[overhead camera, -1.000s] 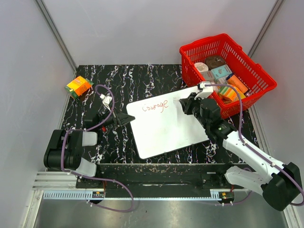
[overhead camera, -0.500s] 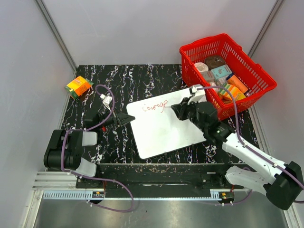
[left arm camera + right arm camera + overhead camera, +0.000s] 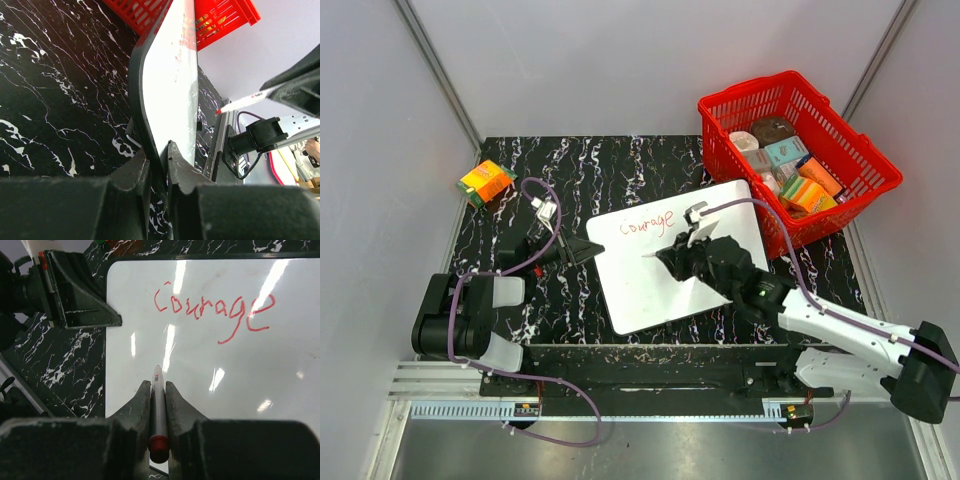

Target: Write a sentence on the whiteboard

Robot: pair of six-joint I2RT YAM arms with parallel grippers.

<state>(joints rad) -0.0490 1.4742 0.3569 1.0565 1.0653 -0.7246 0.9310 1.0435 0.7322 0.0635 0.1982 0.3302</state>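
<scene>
The whiteboard (image 3: 640,280) on the table (image 3: 570,170) is pinched at its edge by the left gripper (image 3: 159,151); the pen (image 3: 158,412), squeezed in the right gripper (image 3: 157,386), should be pressed softly under the sentence (image 3: 215,310)

I see the whiteboard (image 3: 645,290), rounded corners, thin black edge, skewed on the bench (image 3: 600,170), red sentence (image 3: 647,224) reading only "Courage" near its far edge.

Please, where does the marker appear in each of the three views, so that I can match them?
Top external: the marker at the centre, over the whiteboard.
Left wrist: the marker at the right, slanting, red tip leftward.
Right wrist: the marker at bottom centre, in the right gripper.
Shared landmark: the whiteboard, in all three.
</scene>
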